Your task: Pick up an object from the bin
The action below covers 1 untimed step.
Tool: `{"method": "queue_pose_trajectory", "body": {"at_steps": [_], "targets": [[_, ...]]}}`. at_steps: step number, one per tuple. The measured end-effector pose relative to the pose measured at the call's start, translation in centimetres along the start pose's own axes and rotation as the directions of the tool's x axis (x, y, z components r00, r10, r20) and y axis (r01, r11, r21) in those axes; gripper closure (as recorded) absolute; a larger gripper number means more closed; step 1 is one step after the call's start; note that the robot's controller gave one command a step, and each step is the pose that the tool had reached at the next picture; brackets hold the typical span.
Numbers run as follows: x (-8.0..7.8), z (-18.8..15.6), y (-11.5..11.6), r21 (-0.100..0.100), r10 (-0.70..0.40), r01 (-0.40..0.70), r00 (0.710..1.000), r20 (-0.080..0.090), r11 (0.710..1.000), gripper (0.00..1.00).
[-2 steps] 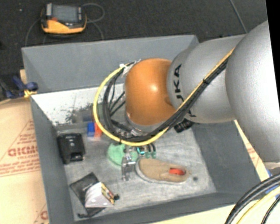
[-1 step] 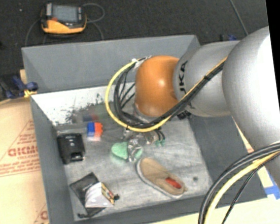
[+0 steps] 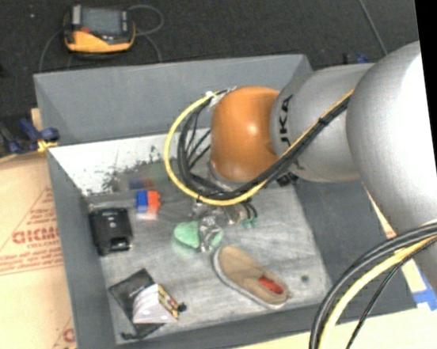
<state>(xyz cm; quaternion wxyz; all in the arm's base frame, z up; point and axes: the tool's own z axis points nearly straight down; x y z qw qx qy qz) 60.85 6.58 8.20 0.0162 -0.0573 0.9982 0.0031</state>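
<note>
The jaws sat low in the middle of the bin [image 3: 79, 252], against a green lump [image 3: 184, 236] beside 1 shoe [image 3: 252, 278]. I could not tell their opening or hold. Nothing was lifted yet.

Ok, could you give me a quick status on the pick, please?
Gripper low, centre of bin. Small green lump right beside it. Tan shoe close by.

The bin [image 3: 79, 268] under me carries a black box [image 3: 110, 229], a blue-red block [image 3: 148, 202], a green lump [image 3: 184, 236], a tan shoe [image 3: 252, 277] and a black packet [image 3: 143, 302].
</note>
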Motion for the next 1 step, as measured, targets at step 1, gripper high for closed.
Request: {"method": "queue_pose_trajectory", "body": {"at_steps": [1], "targets": [[-0.29,-19.83,-0.28,0.005,0.036,-0.036,0.999,-0.028,0.999,1.00]]}}
